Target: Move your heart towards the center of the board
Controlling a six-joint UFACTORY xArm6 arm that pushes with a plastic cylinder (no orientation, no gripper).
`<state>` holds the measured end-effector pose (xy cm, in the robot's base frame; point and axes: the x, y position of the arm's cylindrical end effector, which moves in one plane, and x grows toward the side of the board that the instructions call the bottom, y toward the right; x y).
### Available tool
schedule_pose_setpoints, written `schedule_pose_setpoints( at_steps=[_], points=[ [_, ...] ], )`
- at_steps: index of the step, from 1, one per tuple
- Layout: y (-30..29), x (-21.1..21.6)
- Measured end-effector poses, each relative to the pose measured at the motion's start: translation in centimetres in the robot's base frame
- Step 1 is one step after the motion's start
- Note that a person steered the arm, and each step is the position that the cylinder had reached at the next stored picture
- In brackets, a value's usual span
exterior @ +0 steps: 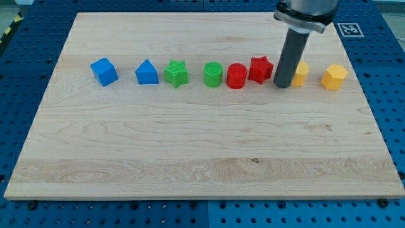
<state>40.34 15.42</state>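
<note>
My tip (282,85): a bare rod, no jaws to open or close, holding nothing, touching the board.
Yellow heart (301,73): just beside, view's right, partly hidden.
Risk: red star (260,68) just left; a sweep leftward shoves it, not the heart.

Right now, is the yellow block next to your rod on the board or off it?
On the board. The yellow block sits on the wooden board, partly hidden behind my tip, in the row of blocks.

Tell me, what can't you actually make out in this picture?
- The yellow block behind my dark rod: the rod hides its left side, so its shape is unclear, camera view.
- My tip: whether it touches that block cannot be told.
- The arm above the rod: cut off by the view's top edge.
</note>
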Motion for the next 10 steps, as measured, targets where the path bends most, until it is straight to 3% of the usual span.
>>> schedule_pose_setpoints(
  at_steps=[3,4,6,8,10],
  points=[
    [0.3,-7.4],
    [2.9,-7.3],
    [6.9,-3.6],
    [1.4,-1.2],
    [0.8,4.7]
  ],
)
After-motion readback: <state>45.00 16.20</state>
